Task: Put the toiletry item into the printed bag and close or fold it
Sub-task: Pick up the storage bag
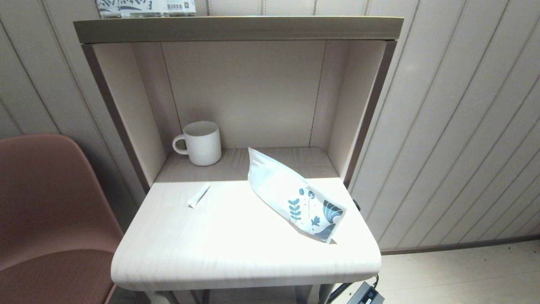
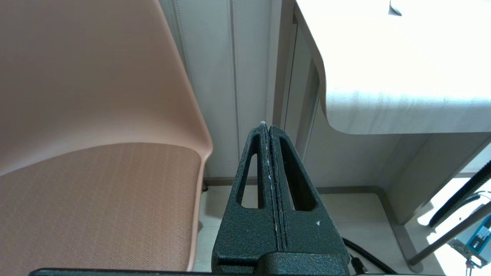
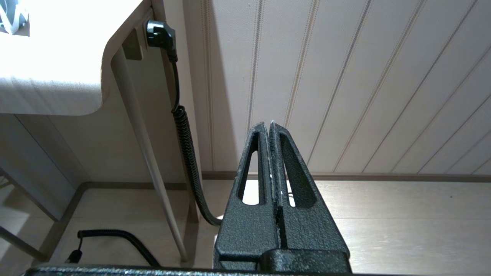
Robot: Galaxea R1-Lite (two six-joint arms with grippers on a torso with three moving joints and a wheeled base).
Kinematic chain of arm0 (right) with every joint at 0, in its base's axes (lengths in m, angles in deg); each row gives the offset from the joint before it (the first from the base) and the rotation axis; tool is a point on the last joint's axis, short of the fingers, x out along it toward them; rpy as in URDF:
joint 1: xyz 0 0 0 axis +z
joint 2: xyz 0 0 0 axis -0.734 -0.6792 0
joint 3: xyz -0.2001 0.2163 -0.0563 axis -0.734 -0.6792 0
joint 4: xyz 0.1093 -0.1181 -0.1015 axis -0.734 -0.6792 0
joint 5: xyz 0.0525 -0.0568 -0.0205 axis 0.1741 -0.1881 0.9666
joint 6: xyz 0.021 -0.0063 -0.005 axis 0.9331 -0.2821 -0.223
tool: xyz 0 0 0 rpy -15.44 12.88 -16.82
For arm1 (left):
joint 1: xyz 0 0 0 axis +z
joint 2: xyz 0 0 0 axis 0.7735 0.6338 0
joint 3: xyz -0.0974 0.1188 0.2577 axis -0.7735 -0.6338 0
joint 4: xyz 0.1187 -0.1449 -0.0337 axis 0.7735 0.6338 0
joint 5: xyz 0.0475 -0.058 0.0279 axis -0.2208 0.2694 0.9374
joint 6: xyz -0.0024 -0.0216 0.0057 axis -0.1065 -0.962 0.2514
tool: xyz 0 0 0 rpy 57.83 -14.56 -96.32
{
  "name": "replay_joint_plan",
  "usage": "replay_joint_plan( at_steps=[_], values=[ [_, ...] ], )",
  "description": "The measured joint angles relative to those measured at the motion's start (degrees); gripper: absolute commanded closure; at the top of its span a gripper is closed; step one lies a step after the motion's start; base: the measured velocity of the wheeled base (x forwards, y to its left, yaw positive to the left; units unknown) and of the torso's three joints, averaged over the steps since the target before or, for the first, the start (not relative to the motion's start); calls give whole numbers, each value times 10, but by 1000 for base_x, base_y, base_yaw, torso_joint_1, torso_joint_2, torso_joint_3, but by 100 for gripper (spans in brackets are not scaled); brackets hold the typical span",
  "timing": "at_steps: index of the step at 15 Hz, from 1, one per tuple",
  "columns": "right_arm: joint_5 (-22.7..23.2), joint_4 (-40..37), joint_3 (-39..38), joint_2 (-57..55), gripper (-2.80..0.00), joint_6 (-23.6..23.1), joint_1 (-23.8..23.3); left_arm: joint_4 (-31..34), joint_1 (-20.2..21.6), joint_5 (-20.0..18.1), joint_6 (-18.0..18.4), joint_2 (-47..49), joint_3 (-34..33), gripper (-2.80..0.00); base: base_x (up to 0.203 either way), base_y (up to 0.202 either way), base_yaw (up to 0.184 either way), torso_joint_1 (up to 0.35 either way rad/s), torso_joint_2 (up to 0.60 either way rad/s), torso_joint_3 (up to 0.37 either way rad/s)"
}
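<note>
The toiletry item (image 1: 198, 195), a thin white stick-like packet, lies on the left part of the pale table (image 1: 236, 249). The printed bag (image 1: 291, 194), white with blue-teal leaves at its near end, lies slanted on the right part, its plain end reaching back toward the shelf. Neither gripper shows in the head view. My left gripper (image 2: 267, 128) hangs shut and empty below the table's front left corner, beside the chair. My right gripper (image 3: 268, 126) hangs shut and empty low on the table's right, facing the panelled wall.
A white ribbed mug (image 1: 201, 142) stands at the back left inside the shelf alcove (image 1: 244, 93). A printed package (image 1: 145, 7) lies on the shelf top. A brown chair (image 1: 46, 211) stands left of the table. A black coiled cable (image 3: 188, 153) hangs by the table's right leg.
</note>
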Motion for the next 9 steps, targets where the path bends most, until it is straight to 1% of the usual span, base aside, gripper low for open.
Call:
replay_joint_plan(
  at_steps=[2,3,4,6,7,9],
  values=[
    [3,-20,8,-1,0,-9,0,0,0,0,0,0,0,0,0,0,0,0,0,0],
    [9,-43,28,-5,0,-12,0,0,0,0,0,0,0,0,0,0,0,0,0,0],
    [20,-74,66,-16,0,-14,0,0,0,0,0,0,0,0,0,0,0,0,0,0],
    [43,-112,175,-62,0,-15,1,0,0,0,0,0,0,0,0,0,0,0,0,0],
    [51,-123,238,-102,0,-16,2,0,0,0,0,0,0,0,0,0,0,0,0,0],
    [68,-140,337,-196,0,-13,3,0,0,0,0,0,0,0,0,0,0,0,0,0]
  ],
)
